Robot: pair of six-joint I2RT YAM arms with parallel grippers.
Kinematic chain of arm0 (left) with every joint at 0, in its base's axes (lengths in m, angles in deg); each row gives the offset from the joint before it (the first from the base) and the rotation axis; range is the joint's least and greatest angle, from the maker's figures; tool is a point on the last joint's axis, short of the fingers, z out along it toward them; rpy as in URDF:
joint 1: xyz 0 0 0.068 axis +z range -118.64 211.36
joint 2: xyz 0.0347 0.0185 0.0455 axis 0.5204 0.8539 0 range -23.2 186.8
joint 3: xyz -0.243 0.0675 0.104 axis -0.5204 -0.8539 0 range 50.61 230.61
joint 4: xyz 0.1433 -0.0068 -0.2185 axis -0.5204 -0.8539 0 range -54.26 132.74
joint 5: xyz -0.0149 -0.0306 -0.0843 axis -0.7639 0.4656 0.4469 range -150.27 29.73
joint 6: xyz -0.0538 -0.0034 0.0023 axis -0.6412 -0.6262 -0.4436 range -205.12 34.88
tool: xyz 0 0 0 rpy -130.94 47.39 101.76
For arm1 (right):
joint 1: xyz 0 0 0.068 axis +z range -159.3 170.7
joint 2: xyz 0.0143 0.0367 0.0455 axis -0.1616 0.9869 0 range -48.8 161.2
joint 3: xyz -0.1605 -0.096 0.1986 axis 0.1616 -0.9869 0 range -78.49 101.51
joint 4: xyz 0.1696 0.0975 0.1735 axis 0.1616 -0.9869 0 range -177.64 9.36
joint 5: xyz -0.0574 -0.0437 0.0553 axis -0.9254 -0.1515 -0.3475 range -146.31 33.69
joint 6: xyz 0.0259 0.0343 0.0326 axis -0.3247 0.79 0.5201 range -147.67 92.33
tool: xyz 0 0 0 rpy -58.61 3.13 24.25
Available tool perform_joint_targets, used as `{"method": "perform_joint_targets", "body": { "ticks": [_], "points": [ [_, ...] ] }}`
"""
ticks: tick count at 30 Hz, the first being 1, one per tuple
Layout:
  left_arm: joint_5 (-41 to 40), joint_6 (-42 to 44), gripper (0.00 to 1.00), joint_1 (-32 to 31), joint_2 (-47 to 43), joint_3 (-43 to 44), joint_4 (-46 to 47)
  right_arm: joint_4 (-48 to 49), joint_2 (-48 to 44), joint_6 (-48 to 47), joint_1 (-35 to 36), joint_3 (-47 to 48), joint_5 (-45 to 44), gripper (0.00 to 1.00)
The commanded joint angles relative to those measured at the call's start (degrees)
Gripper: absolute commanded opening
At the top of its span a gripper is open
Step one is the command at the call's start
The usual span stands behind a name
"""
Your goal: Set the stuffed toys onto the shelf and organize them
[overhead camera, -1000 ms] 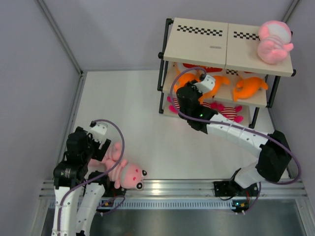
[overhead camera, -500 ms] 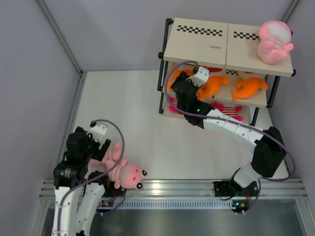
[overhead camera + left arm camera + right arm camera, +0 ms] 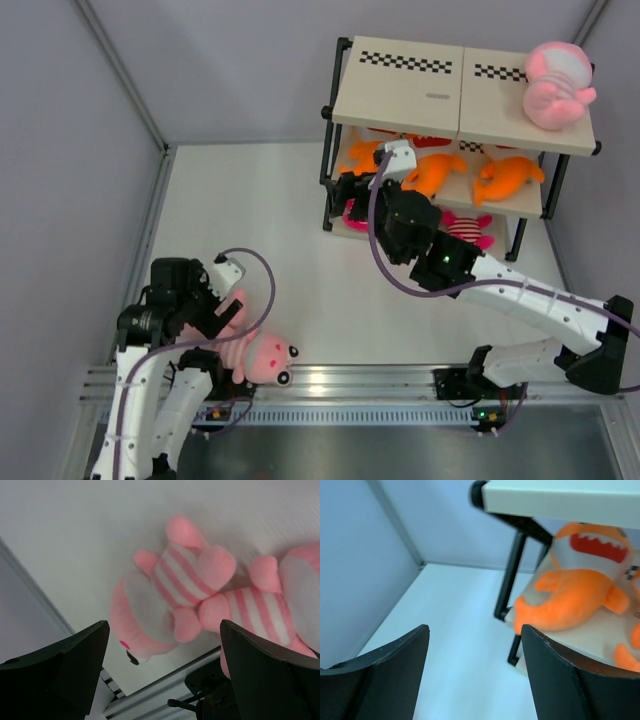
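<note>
- where are our 2 grippers?
- our left gripper (image 3: pixel 164 625) is wide open and holds nothing. 2 pink striped dolls (image 3: pixel 160 600) lie on the table (image 3: pixel 250 220) under it, touching each other.
- and the right gripper (image 3: pixel 474 630)?
- it's open and empty too, by the left end of the shelf (image 3: pixel 430 95). an orange shark (image 3: pixel 570 595) lies on the middle board.
- what else do we see there?
- 1 pink doll (image 3: pixel 555 85) on top, more sharks (image 3: pixel 508 175) in the middle, magenta toys (image 3: pixel 465 225) at the bottom.

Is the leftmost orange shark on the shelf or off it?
On: the orange shark lies on the shelf, middle board; the right end effector is open.
</note>
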Motion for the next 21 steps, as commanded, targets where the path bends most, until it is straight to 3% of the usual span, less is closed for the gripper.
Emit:
{"method": "perform_joint_targets", "body": {
  "ticks": [1, 5, 11, 16, 21],
  "points": [
    [8.5, 7.5, 0.99, 0.3, 9.2, 1.3, -3.7, -2.0, -3.0, -4.1, 1.3, -2.8, 18.8, 0.75],
    [12.8, 12.7, 0.99, -0.6, 19.1, 0.6, -3.6, -4.3, -2.6, -5.4, 3.4, -6.3, 27.4, 0.76],
    [13.9, 13.5, 0.99, -9.1, 28.2, 0.1, -2.2, -5.9, -0.3, -5.8, 6.2, -7.9, 28.5, 0.77],
    [4.0, 6.0, 0.97, -10.0, 31.0, -1.4, 8.0, -3.2, -1.1, -5.5, 6.5, -10.1, 29.1, 0.77],
    [1.6, 3.8, 0.91, -10.0, 33.9, -4.5, 12.4, -3.1, -2.3, -5.7, 6.5, -11.4, 28.8, 0.77]
  ]
}}
